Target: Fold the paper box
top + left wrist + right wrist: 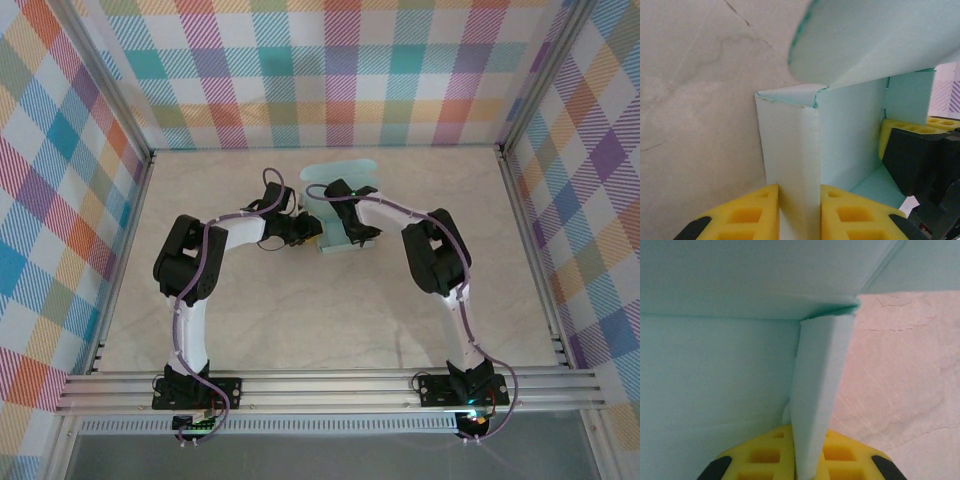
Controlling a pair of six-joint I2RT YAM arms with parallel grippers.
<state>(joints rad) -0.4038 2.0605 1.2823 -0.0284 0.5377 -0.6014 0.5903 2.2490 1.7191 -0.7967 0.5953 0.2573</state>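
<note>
The paper box (340,178), pale mint card, stands partly folded at the far middle of the table, its rounded lid flap raised at the back. My left gripper (303,233) is shut on the box's left side wall; in the left wrist view its yellow fingers (840,210) clamp the doubled wall of the paper box (790,150), midway at the left gripper (799,195). My right gripper (357,234) is shut on the right wall. In the right wrist view the right gripper (811,445) pinches a thin upright wall of the paper box (820,375). The other arm's yellow and black gripper (912,150) sits inside the box.
The beige marbled table (310,320) spreads in front of the box. Plaid walls (60,200) close in the left, back and right. An aluminium rail (330,385) carries both arm bases along the near edge.
</note>
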